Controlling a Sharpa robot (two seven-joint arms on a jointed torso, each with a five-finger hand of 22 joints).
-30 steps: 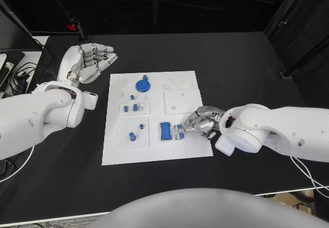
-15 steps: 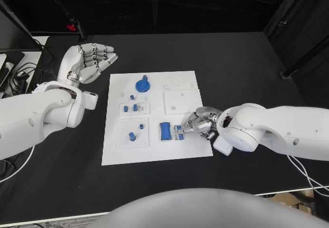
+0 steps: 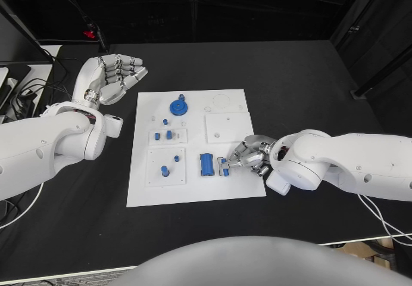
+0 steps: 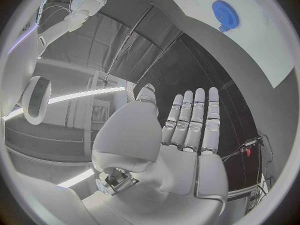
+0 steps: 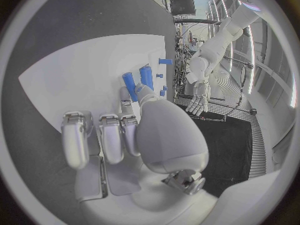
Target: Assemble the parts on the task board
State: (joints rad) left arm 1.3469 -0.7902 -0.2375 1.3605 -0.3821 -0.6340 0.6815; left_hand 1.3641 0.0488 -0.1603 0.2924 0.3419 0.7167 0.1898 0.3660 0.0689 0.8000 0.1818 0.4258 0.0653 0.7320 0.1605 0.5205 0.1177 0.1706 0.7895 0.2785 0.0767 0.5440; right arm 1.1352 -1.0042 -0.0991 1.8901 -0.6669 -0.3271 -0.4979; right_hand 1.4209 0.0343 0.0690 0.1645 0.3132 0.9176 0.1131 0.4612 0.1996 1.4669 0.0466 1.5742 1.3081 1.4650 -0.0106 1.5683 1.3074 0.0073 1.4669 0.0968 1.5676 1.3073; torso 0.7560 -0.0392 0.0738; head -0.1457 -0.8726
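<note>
**Right hand pinching at a blue piece on the board's near side**

Right hand [image 3: 247,156] is reaching over the near right part of the white task board [image 3: 193,185], its fingers bunching toward a small blue part [image 3: 225,166] that is sitting right at its fingertips. Whether the fingers are actually gripping that piece or only touching it cannot be told from these views. Just past the fingertips, toward the robot's left, a larger blue cylinder-like block [image 3: 207,164] is lying on the board; in the right wrist view two blue elongated pieces [image 5: 137,81] are lying side by side just ahead of the thumb.

Further from the right hand, across the board, small blue pegs [image 3: 165,171] are standing in a square recessed plate, and another group of short blue pieces [image 3: 169,135] is occupying the plate beyond it. A blue gear [image 3: 178,107] is lying at the far end of the board, well apart from the right hand.

Left hand [image 3: 112,76] is hanging over the black table [image 3: 292,71] off the board's far left corner, fingers extended side by side and holding nothing; the gear [image 4: 226,13] is lying beyond its fingertips.
</note>
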